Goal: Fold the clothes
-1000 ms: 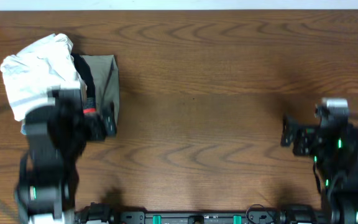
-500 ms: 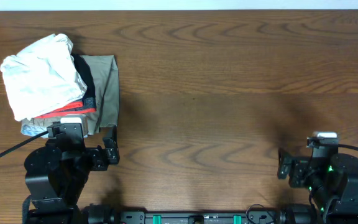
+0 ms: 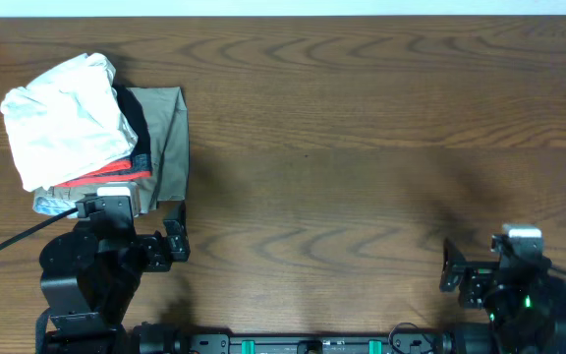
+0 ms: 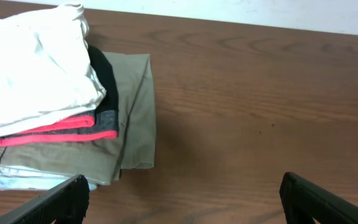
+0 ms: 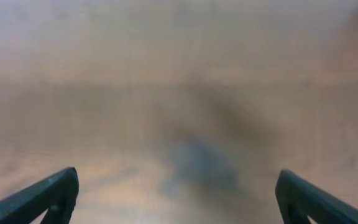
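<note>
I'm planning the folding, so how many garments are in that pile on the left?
4 show: white trousers on top, a red-and-black garment beneath, a khaki one under that, a pale layer at the bottom. Others may be hidden.
</note>
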You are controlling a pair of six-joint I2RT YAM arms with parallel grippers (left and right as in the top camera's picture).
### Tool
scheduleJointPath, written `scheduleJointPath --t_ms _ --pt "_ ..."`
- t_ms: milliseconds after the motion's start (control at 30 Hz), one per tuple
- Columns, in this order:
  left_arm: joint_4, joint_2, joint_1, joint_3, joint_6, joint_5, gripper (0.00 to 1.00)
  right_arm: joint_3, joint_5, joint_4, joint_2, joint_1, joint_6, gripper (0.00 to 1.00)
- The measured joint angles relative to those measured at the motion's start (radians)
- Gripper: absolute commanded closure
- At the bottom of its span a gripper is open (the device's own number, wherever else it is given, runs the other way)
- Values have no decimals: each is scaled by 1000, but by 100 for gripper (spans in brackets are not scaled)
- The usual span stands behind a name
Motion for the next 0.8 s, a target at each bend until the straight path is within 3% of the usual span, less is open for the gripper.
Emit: scheduleJointPath --t_ms 167,533,800 --pt "0 0 0 0 0 0 2 -194 -12 259 -188 0 -13 1" --pt "-1 0 0 -1 0 3 2 -634 -47 1053 -196 0 -58 1" --pt "-1 1 0 -1 0 3 2 -686 -45 933 -193 0 -123 1"
